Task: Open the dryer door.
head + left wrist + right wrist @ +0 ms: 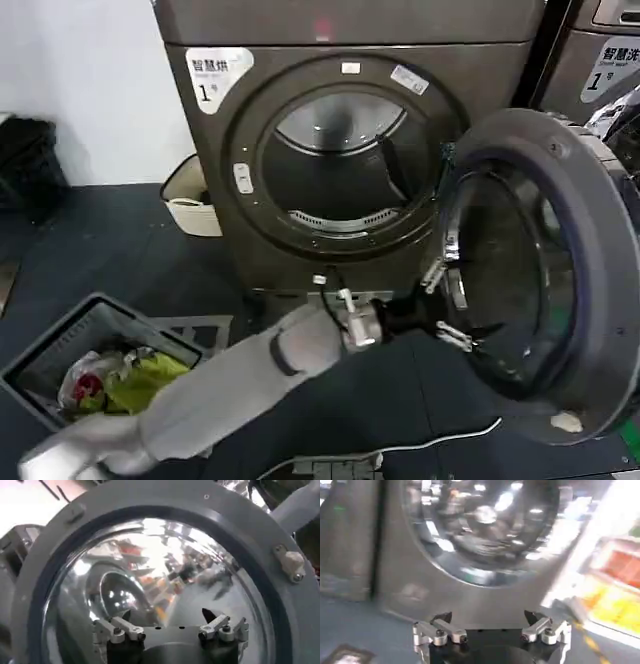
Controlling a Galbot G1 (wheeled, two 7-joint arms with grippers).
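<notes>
- While the large round dryer door [540, 270], pale grey plastic rim around bowl-shaped clear glass, already stands swung out to the right of the dark drum opening [340, 165], the head view places the task in its last step: door open, left gripper [452, 318] reaching against the door's inner face. Whether it touches the glass cannot be told.
- Judged next move: push the door a little wider if needed, then draw the arm clear without catching the rim.
- Writing, head view: white label [215, 75] on the grey machine front with Chinese characters and "1"; similar label [612, 65] on the neighbouring machine, partly cut off.
- Left wrist view: left gripper [170, 630] spread wide, holding nothing, facing the domed glass inside the grey rim [240, 520].
- Right wrist view: right gripper [490, 630] spread wide, empty, before a chrome-ringed round door [480, 530]; no legible writing.
</notes>
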